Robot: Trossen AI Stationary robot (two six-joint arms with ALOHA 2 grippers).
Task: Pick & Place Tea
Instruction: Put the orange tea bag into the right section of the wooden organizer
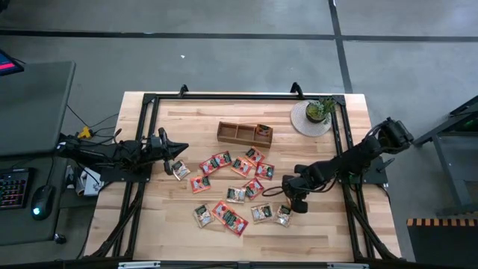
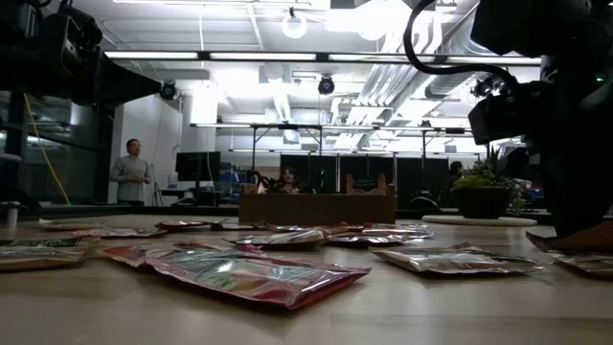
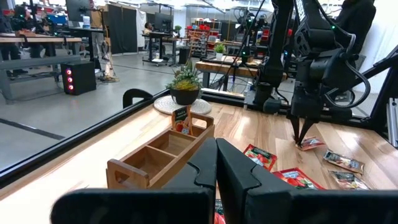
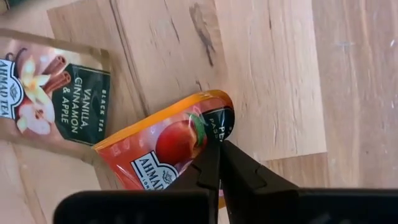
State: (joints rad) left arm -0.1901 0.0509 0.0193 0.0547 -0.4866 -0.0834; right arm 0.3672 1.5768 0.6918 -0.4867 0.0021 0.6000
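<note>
Right gripper: down at the tabletop among the nearest sachets, fingers pressed together on the edge of an orange peach sachet; in the high view it sits at the right end of the scatter.
Peach sachet: lies flat on the wood, roughly square, so no clear long axis; its printed corner points toward the fingers and its edges run diagonally to the plank grain.
Vanilla sachet: just beside the peach one, flat, pale with a dark green panel, lettering running across the grain.
Tea sachets: spread flat over the middle of the table, red-orange and pale ones mixed, turned at many angles, some overlapping.
Left gripper: at the left edge of the scatter, fingers together with nothing between them; it is held well above the sachets, not touching them.
Wooden tray: beyond the sachets, long axis running left to right, a sachet standing in its right compartment.
Potted plant: farthest back on the right, on a round pale mat.
</note>
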